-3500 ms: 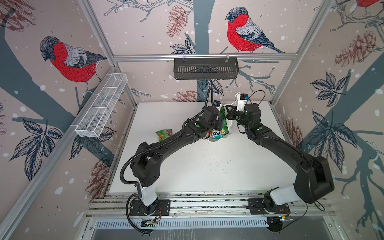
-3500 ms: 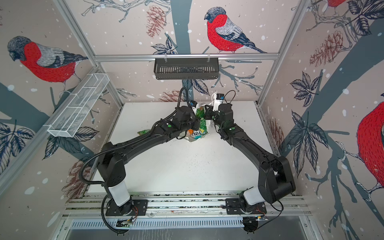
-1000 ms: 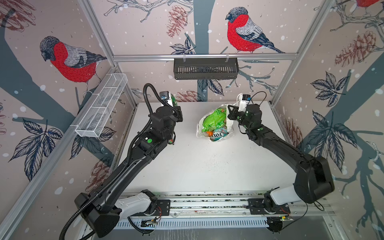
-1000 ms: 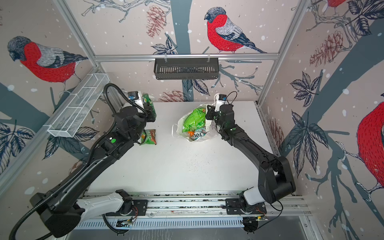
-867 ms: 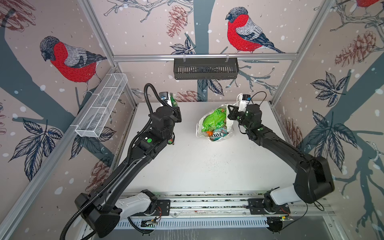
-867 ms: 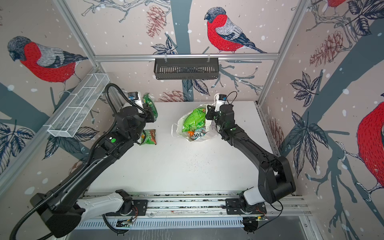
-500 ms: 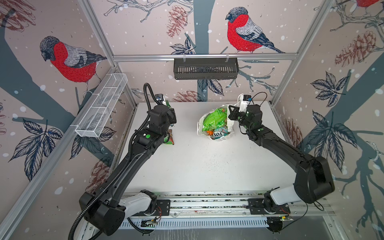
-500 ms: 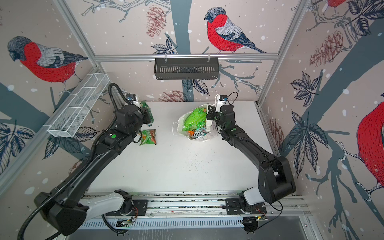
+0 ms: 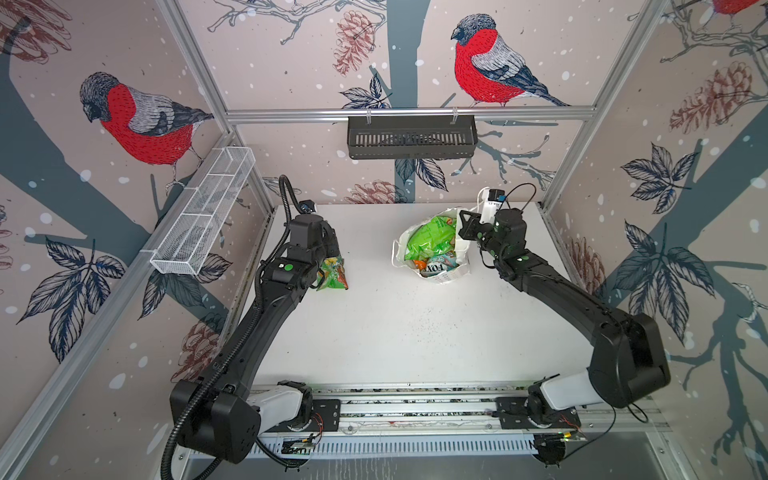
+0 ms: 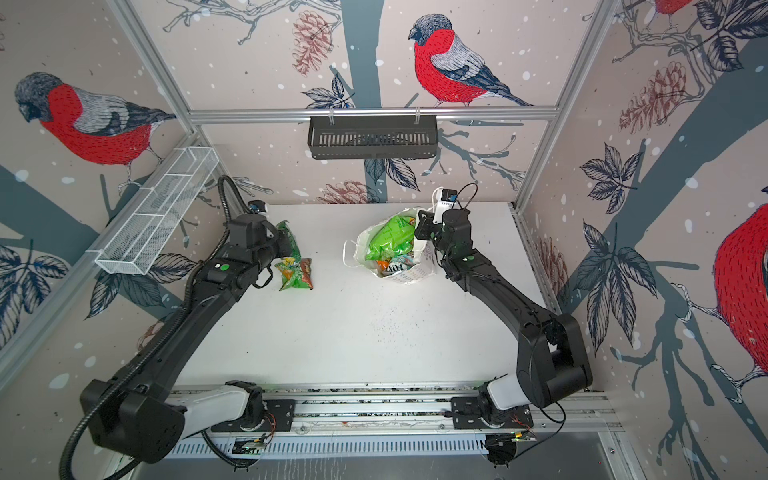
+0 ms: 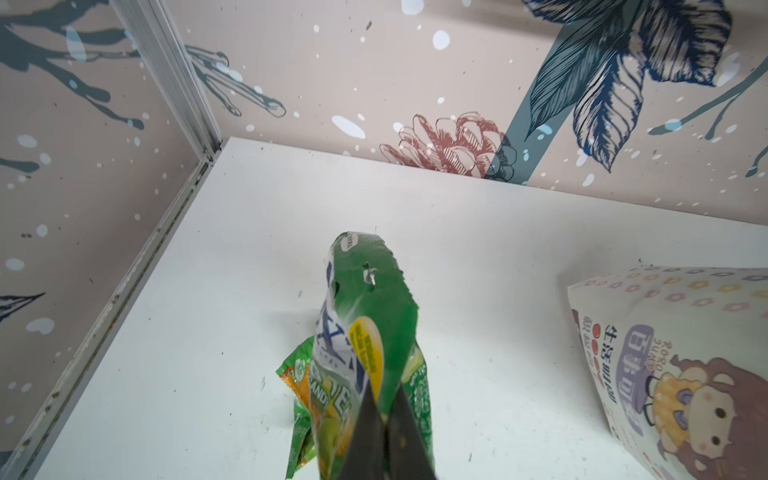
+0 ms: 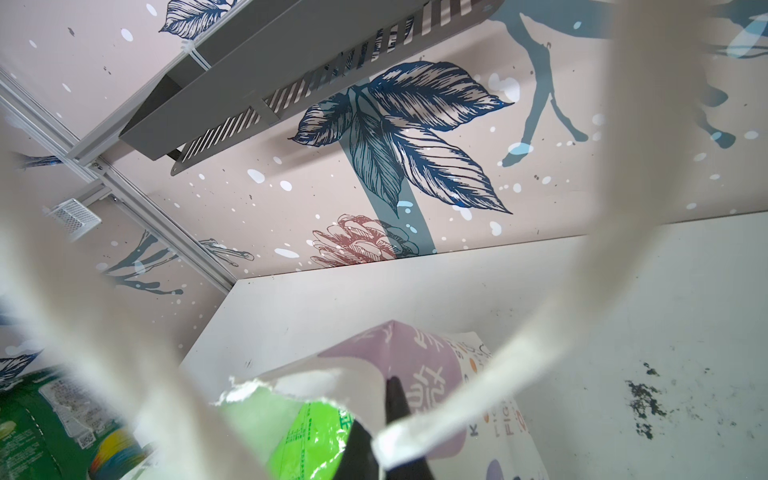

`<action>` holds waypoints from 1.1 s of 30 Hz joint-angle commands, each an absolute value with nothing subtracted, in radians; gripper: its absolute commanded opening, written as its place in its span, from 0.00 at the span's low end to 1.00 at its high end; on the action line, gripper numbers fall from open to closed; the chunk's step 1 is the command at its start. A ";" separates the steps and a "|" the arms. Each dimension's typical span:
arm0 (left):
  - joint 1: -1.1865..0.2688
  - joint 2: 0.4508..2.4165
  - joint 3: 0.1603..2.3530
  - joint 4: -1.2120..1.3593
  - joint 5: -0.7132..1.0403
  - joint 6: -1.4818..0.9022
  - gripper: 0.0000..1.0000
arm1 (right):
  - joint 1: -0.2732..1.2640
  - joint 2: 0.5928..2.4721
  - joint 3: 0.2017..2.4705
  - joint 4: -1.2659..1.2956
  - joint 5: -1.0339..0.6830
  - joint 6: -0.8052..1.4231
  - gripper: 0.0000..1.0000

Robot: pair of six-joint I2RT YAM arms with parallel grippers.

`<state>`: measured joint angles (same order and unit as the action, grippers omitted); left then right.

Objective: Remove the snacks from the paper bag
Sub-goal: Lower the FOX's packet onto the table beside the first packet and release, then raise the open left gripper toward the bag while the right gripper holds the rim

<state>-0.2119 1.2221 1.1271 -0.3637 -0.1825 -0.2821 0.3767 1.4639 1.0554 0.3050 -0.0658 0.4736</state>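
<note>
The left hand (image 11: 384, 413) was clamped on one end of a green packet (image 11: 370, 316). The packet was held in the closed jaws over the bench (image 9: 395, 332), near its far left corner. Beneath it a second packet (image 10: 296, 275), green with orange and yellow print, lay flat on the bench, just beside the hand in both top views. Whether the two packets touched could not be told. Well apart to the right, the paper bag (image 9: 442, 272) sat with its mouth gaping, and the snacks (image 9: 430, 239) inside it showed mostly bright green. The right hand (image 12: 380, 419) was pinched shut on the bag's rim at its right side, with a white cord handle (image 12: 424, 438) looped across its fingers.
</note>
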 commanded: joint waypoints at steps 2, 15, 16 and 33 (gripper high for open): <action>-0.141 1.251 1.108 -0.344 -0.059 -0.279 0.00 | 0.377 1.482 1.077 0.286 -0.074 0.472 0.00; -0.057 1.357 1.073 -0.319 0.037 -0.309 0.00 | 0.391 1.540 1.136 0.259 -0.076 0.471 0.00; -0.057 1.365 1.071 -0.321 0.039 -0.315 0.00 | 0.391 1.542 1.137 0.259 -0.075 0.471 0.00; -0.053 1.398 1.136 -0.392 0.151 -0.246 0.75 | 0.406 1.586 1.170 0.247 -0.075 0.472 0.00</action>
<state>-0.0555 1.4185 1.1282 -0.3878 0.1295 -0.2798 0.4023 1.5822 1.1606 0.2668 -0.0662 0.4740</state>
